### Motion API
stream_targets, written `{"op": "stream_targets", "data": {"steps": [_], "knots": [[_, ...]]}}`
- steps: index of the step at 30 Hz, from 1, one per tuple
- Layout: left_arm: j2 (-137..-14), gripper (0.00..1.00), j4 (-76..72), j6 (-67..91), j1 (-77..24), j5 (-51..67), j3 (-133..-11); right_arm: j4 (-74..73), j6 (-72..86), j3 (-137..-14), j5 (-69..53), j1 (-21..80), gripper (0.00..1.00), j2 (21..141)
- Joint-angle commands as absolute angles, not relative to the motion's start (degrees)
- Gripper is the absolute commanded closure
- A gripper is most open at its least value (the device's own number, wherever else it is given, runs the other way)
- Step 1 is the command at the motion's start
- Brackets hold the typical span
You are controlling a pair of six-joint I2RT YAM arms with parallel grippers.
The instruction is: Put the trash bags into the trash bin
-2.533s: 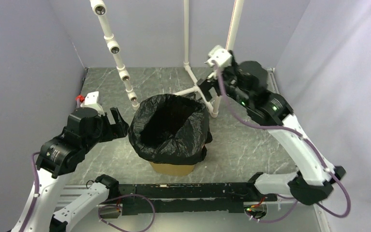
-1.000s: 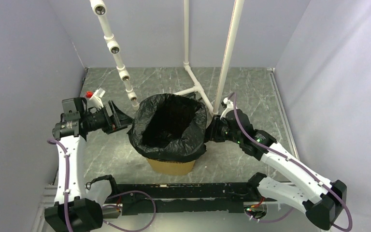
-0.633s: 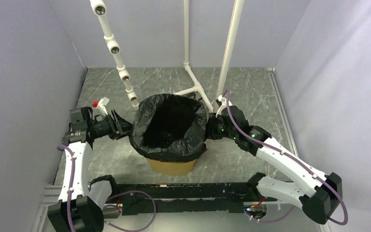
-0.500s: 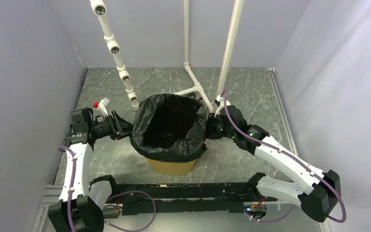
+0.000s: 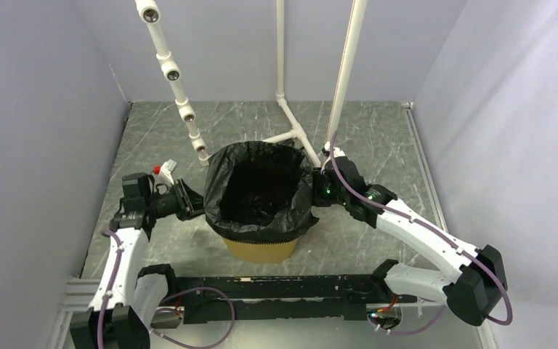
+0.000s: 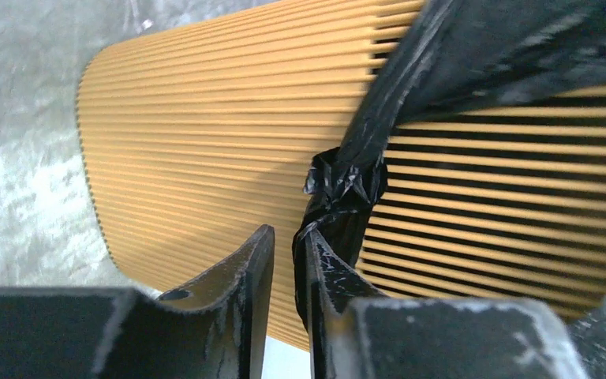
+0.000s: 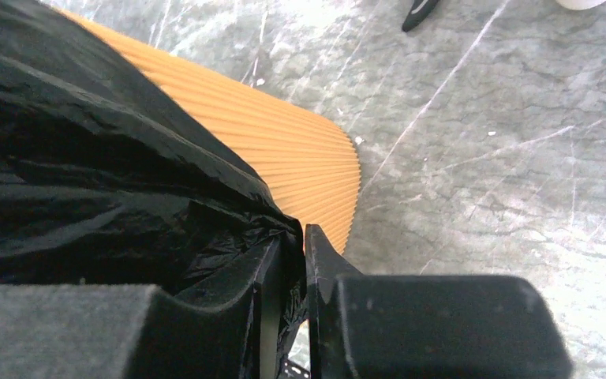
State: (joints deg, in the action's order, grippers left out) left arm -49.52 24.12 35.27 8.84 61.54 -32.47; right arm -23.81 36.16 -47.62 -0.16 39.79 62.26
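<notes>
The trash bin (image 5: 260, 251), yellow-orange with fine slits, stands mid-table. The black glossy trash bag (image 5: 290, 218) lines it and is folded out over the rim. My left gripper (image 5: 192, 202) is at the bin's left side. In the left wrist view its fingers (image 6: 256, 268) stand a narrow gap apart. The bag's twisted hem (image 6: 343, 185) hangs down the bin wall (image 6: 205, 118) at the right fingertip. My right gripper (image 5: 318, 190) is at the bin's right side, shut on crinkled bag film (image 7: 87, 158) pinched between its fingers (image 7: 319, 264), just above the bin wall (image 7: 308, 150).
A white pipe frame (image 5: 294, 134) stands just behind the bin, with a slanted pipe of fittings (image 5: 178, 91) and an upright pole (image 5: 345, 80). Grey-violet walls close in the left, back and right. A black rail (image 5: 276, 287) runs along the near edge.
The left gripper has moved right, in against the bin's left side, and its jaws have narrowed from wide open. The right gripper has come down to the bag's right edge.
</notes>
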Motion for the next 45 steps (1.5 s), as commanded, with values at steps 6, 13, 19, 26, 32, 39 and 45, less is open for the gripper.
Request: {"op": "stream_targets", "data": {"steps": [6, 13, 19, 26, 32, 39, 45], "knots": [[-40.65, 0.83, 22.44, 46.83, 4.68, 46.2, -25.88, -15.75, 39.87, -44.51, 3.66, 39.03, 0.79, 65.22], [-42.65, 0.81, 21.89, 46.52, 1.41, 42.91, -24.89, -13.36, 41.09, -41.49, 1.49, 38.76, 0.77, 68.37], [-45.11, 0.83, 20.48, 47.11, 0.35, 39.3, -23.77, -11.39, 40.79, -40.35, 0.66, 38.43, 0.73, 70.38], [-45.35, 0.85, 22.08, 46.93, -2.21, 35.16, -22.92, -9.63, 41.34, -38.54, 0.26, 37.63, 0.73, 72.98], [-44.09, 0.84, 23.59, 47.0, -2.37, 31.9, -22.86, -8.97, 41.3, -38.37, 0.26, 37.04, 0.71, 73.11], [-44.58, 0.79, 25.04, 46.78, -2.81, 30.04, -23.97, -10.42, 41.7, -39.01, -1.93, 35.9, 0.63, 73.57], [-39.62, 0.61, 34.81, 44.51, -2.81, 23.86, -33.01, -12.54, 41.33, -40.49, -1.22, 35.19, 0.55, 68.68]]}}
